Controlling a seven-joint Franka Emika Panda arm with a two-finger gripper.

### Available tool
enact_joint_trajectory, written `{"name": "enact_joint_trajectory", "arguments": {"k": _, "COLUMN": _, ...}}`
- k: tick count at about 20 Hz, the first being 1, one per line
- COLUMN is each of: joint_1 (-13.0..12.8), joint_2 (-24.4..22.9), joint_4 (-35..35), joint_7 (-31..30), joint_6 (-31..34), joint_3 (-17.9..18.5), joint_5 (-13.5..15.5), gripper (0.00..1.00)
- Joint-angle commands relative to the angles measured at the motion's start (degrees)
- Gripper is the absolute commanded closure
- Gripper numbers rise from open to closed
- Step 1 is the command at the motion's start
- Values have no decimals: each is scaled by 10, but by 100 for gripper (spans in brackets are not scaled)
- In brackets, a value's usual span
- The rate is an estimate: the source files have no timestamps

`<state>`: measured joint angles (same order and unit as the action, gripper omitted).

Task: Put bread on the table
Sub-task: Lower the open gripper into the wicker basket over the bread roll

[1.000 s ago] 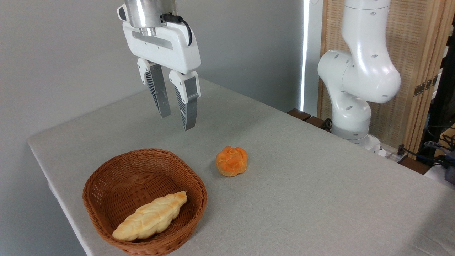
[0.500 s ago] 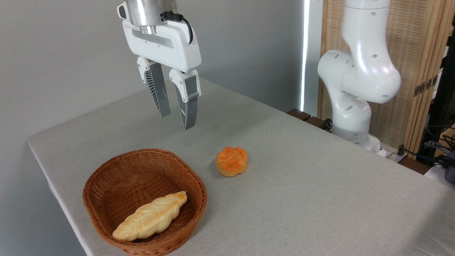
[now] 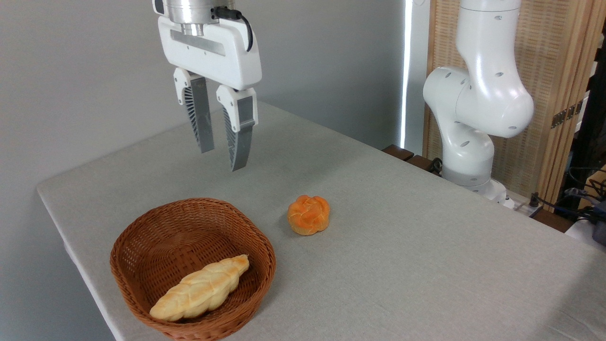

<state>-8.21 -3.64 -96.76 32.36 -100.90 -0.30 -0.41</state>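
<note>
Camera view, fixed, looking across the table (image 3: 402, 246) from a front corner. Gripper (image 3: 221, 158) hangs in the air, well above the cloth, up and behind the basket (image 3: 142, 237), fingers pointing down with a slight tilt. Jaws spread, nothing between them; the ribbed grey fingers (image 3: 199, 118) are clear of everything. Bread (image 3: 201, 290) lies inside the basket, on its floor toward the near wall, running diagonally: one tapered end up-right near the basket's right wall, the other end down-left close to the near rim. Pale yellow braid, golden-brown along the top. It is not on the cloth. Basket sits near the left front corner of the table, brown wicker, oval, upright. Small orange knotted bun (image 3: 308, 214) rests directly on the cloth just right of the basket, apart from it, not touching. Arm base and lower joints (image 3: 473, 113) stand at the far right edge of the table, white housing. Behind that, a woven wood-framed screen (image 3: 558, 61) and some cables (image 3: 582, 199) at the right border. No readable brand, label or writing anywhere on gripper, arm or the other items at this resolution.
</note>
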Motion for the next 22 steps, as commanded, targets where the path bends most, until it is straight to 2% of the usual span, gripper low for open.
{"name": "enact_joint_trajectory", "arguments": {"k": 1, "joint_1": 0, "joint_2": -9, "joint_4": -27, "joint_7": 8, "joint_6": -51, "joint_3": 13, "joint_5": 5, "gripper": 0}}
{"name": "enact_joint_trajectory", "arguments": {"k": 10, "joint_1": 0, "joint_2": -9, "joint_4": -106, "joint_7": 7, "joint_6": -213, "joint_3": 31, "joint_5": 2, "gripper": 0}}
{"name": "enact_joint_trajectory", "arguments": {"k": 13, "joint_1": 2, "joint_2": -9, "joint_4": -121, "joint_7": 7, "joint_6": -246, "joint_3": 55, "joint_5": 2, "gripper": 0}}
{"name": "enact_joint_trajectory", "arguments": {"k": 15, "joint_1": 2, "joint_2": -6, "joint_4": -140, "joint_7": 7, "joint_6": -257, "joint_3": 57, "joint_5": 2, "gripper": 0}}
{"name": "enact_joint_trajectory", "arguments": {"k": 22, "joint_1": 3, "joint_2": 58, "joint_4": -159, "joint_7": 3, "joint_6": -322, "joint_3": 59, "joint_5": 5, "gripper": 0}}
